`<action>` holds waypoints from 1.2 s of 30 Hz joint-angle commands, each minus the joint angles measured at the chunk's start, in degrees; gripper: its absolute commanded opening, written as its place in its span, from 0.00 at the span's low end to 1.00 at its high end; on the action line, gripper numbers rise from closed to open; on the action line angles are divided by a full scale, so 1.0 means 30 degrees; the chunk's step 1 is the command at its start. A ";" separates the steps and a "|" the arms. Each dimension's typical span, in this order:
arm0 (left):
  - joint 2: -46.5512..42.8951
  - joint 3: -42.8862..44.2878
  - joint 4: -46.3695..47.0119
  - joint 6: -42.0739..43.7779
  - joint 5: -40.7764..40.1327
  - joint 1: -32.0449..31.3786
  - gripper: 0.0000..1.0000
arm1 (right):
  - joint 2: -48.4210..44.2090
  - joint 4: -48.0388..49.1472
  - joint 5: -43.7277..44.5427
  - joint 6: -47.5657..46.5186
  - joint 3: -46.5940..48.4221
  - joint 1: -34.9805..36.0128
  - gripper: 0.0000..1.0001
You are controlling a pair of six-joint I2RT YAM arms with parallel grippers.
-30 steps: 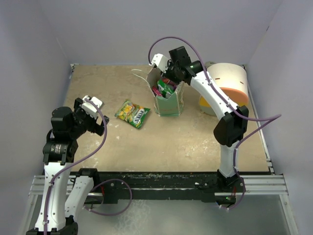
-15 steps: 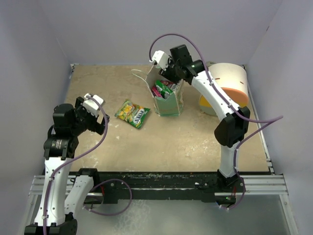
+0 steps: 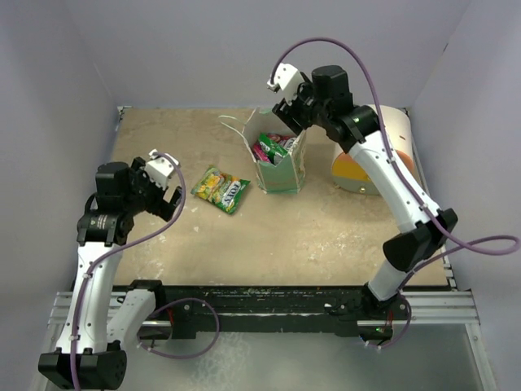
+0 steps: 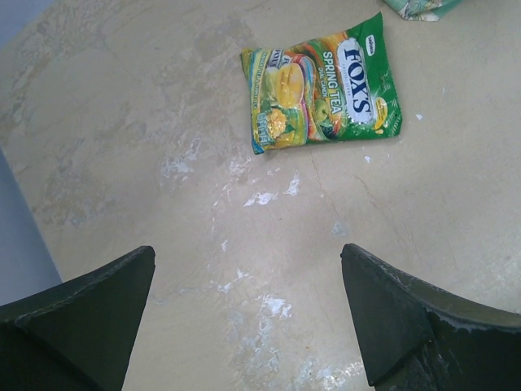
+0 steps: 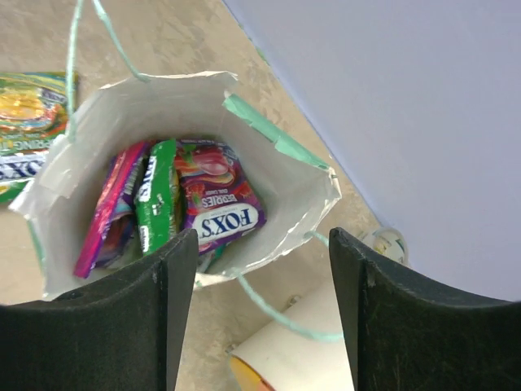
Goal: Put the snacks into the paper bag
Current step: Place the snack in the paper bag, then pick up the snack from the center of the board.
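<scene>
The paper bag [image 3: 281, 167] stands upright at the back centre of the table, open at the top. Inside it the right wrist view shows a purple packet [image 5: 216, 204], a green packet [image 5: 159, 204] and a magenta packet [image 5: 110, 212]. A green-yellow packet [image 3: 221, 189] lies flat on the table left of the bag, also in the left wrist view [image 4: 321, 83]. My right gripper [image 3: 286, 110] is open and empty, raised above the bag's far right rim [image 5: 281, 175]. My left gripper [image 3: 172, 197] is open and empty, left of the green-yellow packet.
A white cylinder with an orange-yellow face [image 3: 370, 155] lies at the back right, close to the bag, and shows in the right wrist view [image 5: 285, 354]. Grey walls enclose the table on three sides. A metal rail [image 3: 260, 309] runs along the near edge.
My right gripper has risen away from the bag's mouth. My left gripper has barely moved.
</scene>
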 commanded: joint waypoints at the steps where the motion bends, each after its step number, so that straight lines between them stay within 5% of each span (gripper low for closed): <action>1: 0.0404 -0.0118 0.0998 0.0953 0.0076 0.0127 0.99 | -0.1810 0.1436 -0.1676 0.1342 -0.1291 -0.0068 0.69; 10: 0.2507 -0.1537 0.3639 0.1591 0.0236 0.0127 0.99 | -0.6290 0.1728 -0.3509 0.2319 -0.5909 -0.0069 1.00; 25: 0.5514 -0.2923 0.5175 0.2330 0.1745 0.0127 0.99 | -1.3832 0.4660 -0.5076 0.2895 -1.4461 -0.1159 1.00; 36: 0.9818 -0.1987 0.6189 0.1812 0.3462 0.0127 0.99 | -1.5754 0.7208 -0.6550 0.4214 -1.9107 -0.4311 1.00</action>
